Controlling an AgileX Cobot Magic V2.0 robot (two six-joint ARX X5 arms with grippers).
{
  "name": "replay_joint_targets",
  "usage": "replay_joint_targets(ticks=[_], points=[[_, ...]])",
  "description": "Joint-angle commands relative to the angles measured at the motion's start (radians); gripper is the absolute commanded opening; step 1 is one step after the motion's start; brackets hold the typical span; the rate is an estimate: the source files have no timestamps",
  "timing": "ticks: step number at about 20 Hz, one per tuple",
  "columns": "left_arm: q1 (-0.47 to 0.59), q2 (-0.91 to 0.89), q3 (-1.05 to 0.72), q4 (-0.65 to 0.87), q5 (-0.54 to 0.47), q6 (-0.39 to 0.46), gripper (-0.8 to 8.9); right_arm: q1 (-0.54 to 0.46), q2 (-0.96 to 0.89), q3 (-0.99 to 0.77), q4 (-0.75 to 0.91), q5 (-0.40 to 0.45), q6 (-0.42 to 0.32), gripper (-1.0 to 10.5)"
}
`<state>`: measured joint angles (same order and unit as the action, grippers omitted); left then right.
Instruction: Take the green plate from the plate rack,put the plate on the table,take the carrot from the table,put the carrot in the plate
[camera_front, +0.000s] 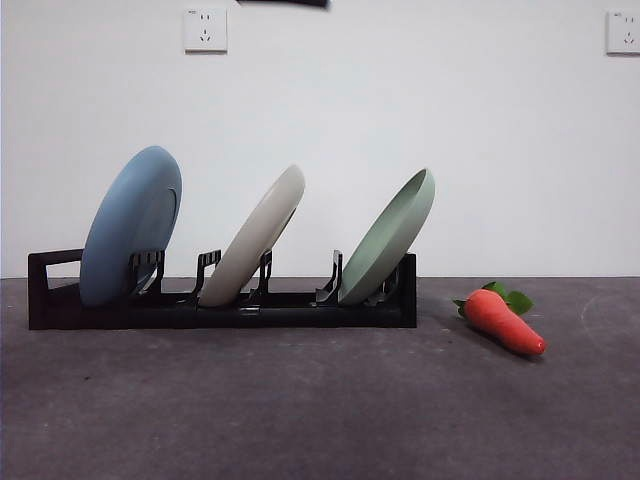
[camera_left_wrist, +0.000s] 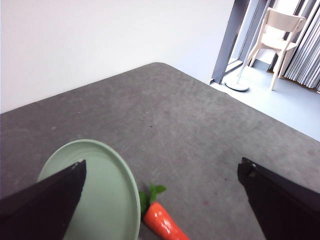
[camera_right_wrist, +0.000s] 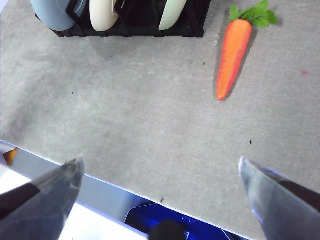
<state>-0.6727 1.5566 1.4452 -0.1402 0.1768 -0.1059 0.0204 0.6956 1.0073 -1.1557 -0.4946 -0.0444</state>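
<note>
The green plate (camera_front: 392, 238) leans in the end slot of the black plate rack (camera_front: 220, 305), nearest the carrot (camera_front: 503, 318), which lies on the dark table (camera_front: 320, 400) with its leaves toward the wall. From above, the left wrist view takes in the green plate (camera_left_wrist: 100, 190) and the carrot (camera_left_wrist: 162, 222); my left gripper (camera_left_wrist: 160, 200) is open, high over them, touching nothing. My right gripper (camera_right_wrist: 160, 192) is open above the table's front edge, with the rack (camera_right_wrist: 135, 20), green plate (camera_right_wrist: 171, 14) and carrot (camera_right_wrist: 231, 57) beyond it.
A light blue plate (camera_front: 130, 225) and a cream-white plate (camera_front: 265, 232) stand in the rack's other slots. A white wall with sockets rises behind. Beyond the table's rounded corner there is a white chair (camera_left_wrist: 277, 40).
</note>
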Motion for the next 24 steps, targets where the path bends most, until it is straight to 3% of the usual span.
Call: replay_joint_targets(ticks=[1,6,14,17,22,24], points=[[-0.018,0.117,0.043,0.044,-0.025,0.009,6.23,0.002,0.001,0.001,0.002,0.000,0.003,6.5],[-0.041,0.307,0.142,0.079,-0.088,0.085,6.23,0.002,0.003,0.001,-0.001,0.000,0.010,6.5],[-0.051,0.460,0.147,0.138,-0.153,0.084,6.21,0.002,0.005,0.001,-0.006,0.003,0.010,6.5],[-0.056,0.472,0.147,0.138,-0.153,0.085,4.45,0.002,0.005,0.001,-0.005,0.003,0.010,6.5],[-0.060,0.485,0.147,0.101,-0.156,0.083,3.86,0.002,0.005,0.001,-0.005,0.003,0.010,6.5],[-0.060,0.494,0.147,0.071,-0.148,0.083,2.58,0.002,0.005,0.001,-0.005,0.003,0.010,6.5]])
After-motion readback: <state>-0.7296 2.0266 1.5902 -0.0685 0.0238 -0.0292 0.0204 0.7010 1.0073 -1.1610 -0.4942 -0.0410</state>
